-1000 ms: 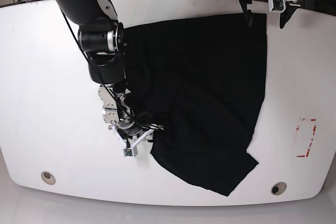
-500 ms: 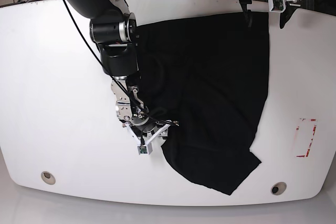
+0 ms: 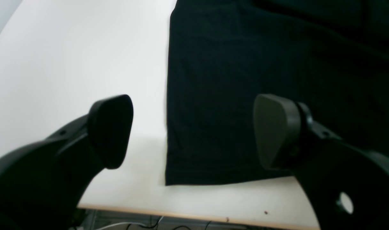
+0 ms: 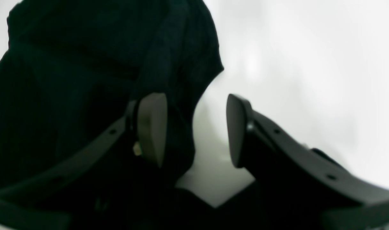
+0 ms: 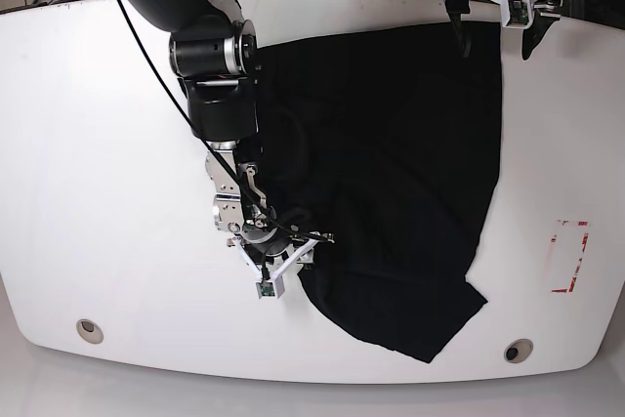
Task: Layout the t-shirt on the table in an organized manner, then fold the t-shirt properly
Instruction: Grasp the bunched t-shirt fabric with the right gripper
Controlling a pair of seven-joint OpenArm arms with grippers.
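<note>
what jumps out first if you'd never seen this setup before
The big black t-shirt dominates, spread unevenly over the middle and right of the white table, with one corner trailing toward the near edge. The right gripper sits low at the shirt's bunched left edge, one of its fingers against the cloth. At the far edge the left gripper hangs wide open over the shirt's corner, holding nothing.

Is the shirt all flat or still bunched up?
Partly bunched: the shirt lies flat by its far edge, but wrinkles and folds over near the right gripper.
</note>
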